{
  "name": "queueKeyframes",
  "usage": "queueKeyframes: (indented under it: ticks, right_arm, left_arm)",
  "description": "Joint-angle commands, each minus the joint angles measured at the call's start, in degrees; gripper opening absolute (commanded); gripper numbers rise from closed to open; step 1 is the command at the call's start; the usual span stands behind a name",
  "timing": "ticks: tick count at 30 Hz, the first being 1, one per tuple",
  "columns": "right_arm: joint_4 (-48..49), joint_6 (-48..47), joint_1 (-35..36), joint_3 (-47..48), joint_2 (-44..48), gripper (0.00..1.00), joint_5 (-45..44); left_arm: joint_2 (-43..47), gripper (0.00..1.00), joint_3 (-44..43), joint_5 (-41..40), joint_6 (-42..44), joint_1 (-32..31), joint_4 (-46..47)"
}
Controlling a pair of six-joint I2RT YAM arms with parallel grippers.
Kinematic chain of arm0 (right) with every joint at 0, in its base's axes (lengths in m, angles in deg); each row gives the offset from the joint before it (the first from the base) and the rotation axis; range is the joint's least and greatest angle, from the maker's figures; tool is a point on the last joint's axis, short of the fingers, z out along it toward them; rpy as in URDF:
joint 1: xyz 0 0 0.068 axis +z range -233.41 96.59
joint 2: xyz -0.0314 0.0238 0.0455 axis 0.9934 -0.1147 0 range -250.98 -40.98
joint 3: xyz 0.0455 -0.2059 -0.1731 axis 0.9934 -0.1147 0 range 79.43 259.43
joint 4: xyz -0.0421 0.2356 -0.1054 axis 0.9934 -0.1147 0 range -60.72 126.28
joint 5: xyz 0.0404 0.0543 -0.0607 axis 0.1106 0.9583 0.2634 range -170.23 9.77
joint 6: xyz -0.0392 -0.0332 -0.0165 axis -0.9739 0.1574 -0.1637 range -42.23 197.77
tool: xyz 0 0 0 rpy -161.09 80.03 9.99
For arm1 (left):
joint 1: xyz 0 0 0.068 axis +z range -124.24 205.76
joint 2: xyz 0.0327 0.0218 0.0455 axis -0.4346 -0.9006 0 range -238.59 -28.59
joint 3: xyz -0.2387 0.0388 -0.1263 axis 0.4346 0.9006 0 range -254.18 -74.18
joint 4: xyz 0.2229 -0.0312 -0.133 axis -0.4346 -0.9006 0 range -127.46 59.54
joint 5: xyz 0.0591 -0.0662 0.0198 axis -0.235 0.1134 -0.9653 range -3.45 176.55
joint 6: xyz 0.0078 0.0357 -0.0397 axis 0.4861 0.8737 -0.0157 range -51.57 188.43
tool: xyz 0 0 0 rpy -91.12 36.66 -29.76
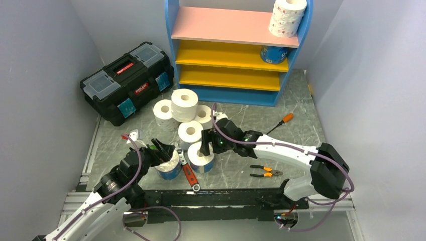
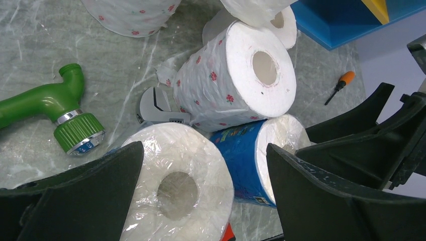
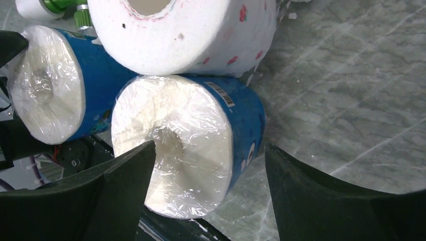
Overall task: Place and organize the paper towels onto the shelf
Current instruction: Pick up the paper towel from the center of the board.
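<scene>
The blue-framed shelf (image 1: 176, 37) stands at the back. A pink-dotted roll (image 1: 288, 17) stands on its pink board and a blue-wrapped roll (image 1: 274, 53) on the yellow board below. Several more paper towels (image 1: 184, 104) are piled on the floor in front. My left gripper (image 1: 163, 150) (image 2: 205, 150) is open, low over a film-wrapped roll (image 2: 176, 188) that lies beside its left finger. My right gripper (image 1: 207, 143) (image 3: 211, 146) is open astride a blue-wrapped roll (image 3: 186, 145) (image 1: 202, 156). Its left finger is at the core and its right finger is clear of the side.
A black toolbox (image 1: 128, 83) sits at the back left. Orange pliers (image 1: 265, 172), an orange-handled screwdriver (image 1: 281, 122) and a red-handled wrench (image 1: 188, 170) lie on the floor. A green hose nozzle (image 2: 55, 108) lies left of the rolls. Grey walls close in on both sides.
</scene>
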Motion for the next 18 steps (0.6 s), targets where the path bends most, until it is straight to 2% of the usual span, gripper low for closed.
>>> queueKeyframes:
  ticks: [1,18]
  right_arm:
    - [0.18,-0.33,0.62,2.64,-1.69,0.81,-0.22]
    - [-1.92,-0.53,1.07,2.92,-5.85,0.70,-2.38]
  left_arm:
    - [0.32,0.99,-0.68,-0.17,-1.99,-0.12,-0.34]
    - [0.14,0.99,-0.32,-0.43,-2.73,-0.12,-0.69]
